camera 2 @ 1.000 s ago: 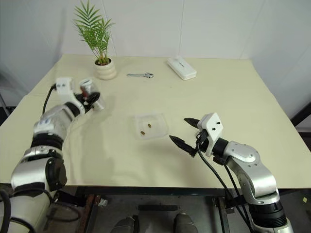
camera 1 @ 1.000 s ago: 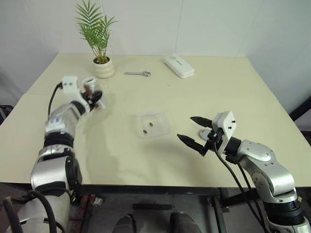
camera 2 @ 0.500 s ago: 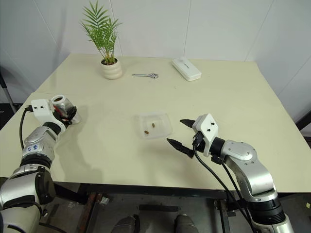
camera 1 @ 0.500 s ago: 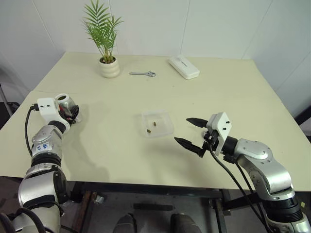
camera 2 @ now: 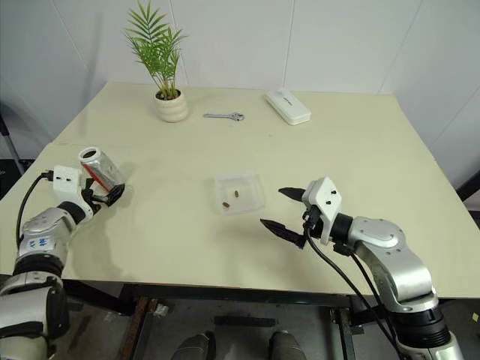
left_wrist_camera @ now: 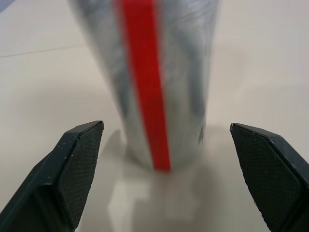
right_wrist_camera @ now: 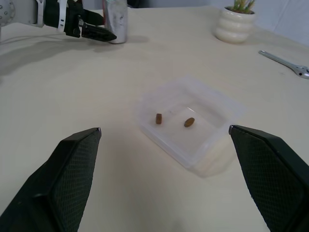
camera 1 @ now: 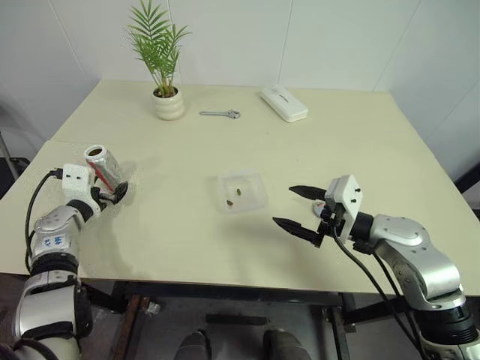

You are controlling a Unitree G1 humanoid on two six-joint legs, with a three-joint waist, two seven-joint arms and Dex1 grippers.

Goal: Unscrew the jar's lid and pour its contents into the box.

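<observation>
From the head views, the jar [camera 1: 103, 166] stood near the worktop's [camera 1: 360, 135] left edge, the left hand [camera 1: 112, 196] just beside it, fingers spread wide and apart from it. The box [camera 2: 239, 193] lay mid-worktop with 2 brownish pieces [right_wrist_camera: 174, 120] inside. In the left wrist view, the jar (red stripe facing) stood between open fingers. In the right wrist view, the right hand [camera 2: 286, 212] gaped wide, empty, near the box.

Lab-like room: bare white walls [camera 1: 337, 37], lone worktable [camera 1: 360, 142].
</observation>
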